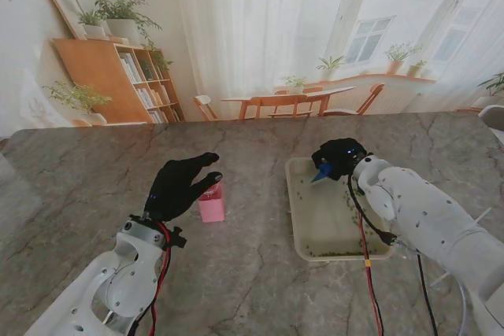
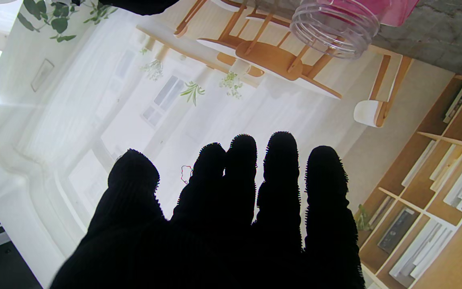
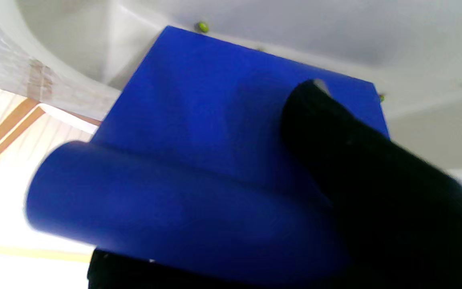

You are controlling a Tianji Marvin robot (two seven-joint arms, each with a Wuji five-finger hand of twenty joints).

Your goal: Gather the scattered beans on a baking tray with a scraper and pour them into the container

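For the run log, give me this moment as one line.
right hand: holds scraper at tray far end | left hand: open beside container | beans: near end

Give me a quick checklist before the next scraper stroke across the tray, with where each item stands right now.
1. Scraper held in the right hand: ok, fingers closed on the blue handle.
2. Scraper blade down at the far end of the baking tray: ok in the right wrist view, though actual contact with the floor: cannot tell.
3. Beans gathered: not ok, a pile lies at the tray's near edge, but strays remain by the blade.
4. Left hand free: ok, open, holding nothing.
5. Container upright by the left hand, left of the tray: ok.
6. Container mouth uncovered: ok, no lid.
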